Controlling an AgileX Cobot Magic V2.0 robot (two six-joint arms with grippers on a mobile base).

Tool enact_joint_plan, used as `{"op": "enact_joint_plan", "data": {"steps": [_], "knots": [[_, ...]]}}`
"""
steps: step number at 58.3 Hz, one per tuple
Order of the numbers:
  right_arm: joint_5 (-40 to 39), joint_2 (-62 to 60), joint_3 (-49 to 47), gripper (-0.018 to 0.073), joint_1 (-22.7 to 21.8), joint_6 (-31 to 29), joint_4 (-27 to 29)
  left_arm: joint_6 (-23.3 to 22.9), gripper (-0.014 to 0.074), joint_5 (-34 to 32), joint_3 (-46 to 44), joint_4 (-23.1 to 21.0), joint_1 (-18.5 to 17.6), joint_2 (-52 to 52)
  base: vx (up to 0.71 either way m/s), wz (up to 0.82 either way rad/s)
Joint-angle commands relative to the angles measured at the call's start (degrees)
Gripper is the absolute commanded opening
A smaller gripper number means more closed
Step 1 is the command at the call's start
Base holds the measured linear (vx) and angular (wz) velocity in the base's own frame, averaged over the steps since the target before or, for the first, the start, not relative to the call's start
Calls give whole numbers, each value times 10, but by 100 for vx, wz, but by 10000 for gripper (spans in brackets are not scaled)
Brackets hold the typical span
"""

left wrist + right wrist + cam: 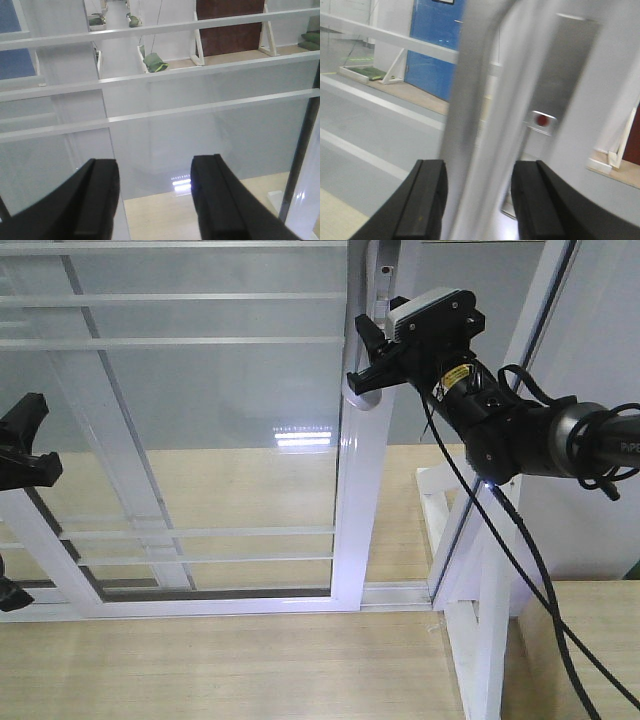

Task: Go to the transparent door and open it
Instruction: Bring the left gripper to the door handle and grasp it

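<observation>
The transparent door (200, 440) filled the front view from 9 o'clock up to 12 o'clock, its right stile standing just right of centre. The grey handle (365, 398) sat on that stile at about 1 o'clock. The right gripper (368, 352) had its jaws on either side of the handle, set wide apart. In the right wrist view the blurred bar ran up between the two black fingers (427, 200), with the lock plate (542, 120) at 2 o'clock of it. Whether the pads actually pressed on the bar could not be told. The left gripper (155, 172) hung released at the 9 o'clock edge of the front view, nothing between its fingers and the glass close ahead of it.

The likeliest failure looked to be a slip. If the jaws were not truly clamped, a sideways pull would probably ride them along the curved bar and off its end, leaving the panel unmoved. A pull angled away from the bottom track (200, 602) could bind the sliding panel in its frame, loading the wrist instead of moving the door. The black cable (500, 530), drooping toward 5 o'clock from the right arm, ran near the white brace (470, 620) and might snag there as the arm travelled. The left gripper, so near the pane, risked knocking the glass if the base shifted during the pull
</observation>
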Motion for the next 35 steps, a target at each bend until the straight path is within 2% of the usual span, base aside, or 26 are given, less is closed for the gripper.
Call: {"op": "enact_joint_plan", "data": {"steps": [1,7,11,16,19,25,31,35], "knots": [[-30,-40,-14,385,-2,-11,36,-4,461,-55,-19,-4,-4,-8,0,0],[-9,-51,-14,385,-2,-40,89,-21,461,-56,-19,15,-4,-8,0,0],[4,-61,-14,385,-2,-68,120,-56,461,-65,-19,45,-4,-6,0,0],[17,-72,-14,385,-2,-98,158,-128,461,-101,-20,103,-4,11,0,0],[21,-77,-14,385,-2,-113,181,-186,461,-142,-23,154,-4,34,0,0],[20,-79,-14,385,-2,-134,209,-254,461,-215,-37,218,-4,92,0,0],[25,-79,-14,385,-2,-151,227,-288,461,-262,-71,261,-4,160,0,0],[25,-79,-14,385,-2,-152,233,-293,461,-278,-102,280,-4,204,0,0]]}}
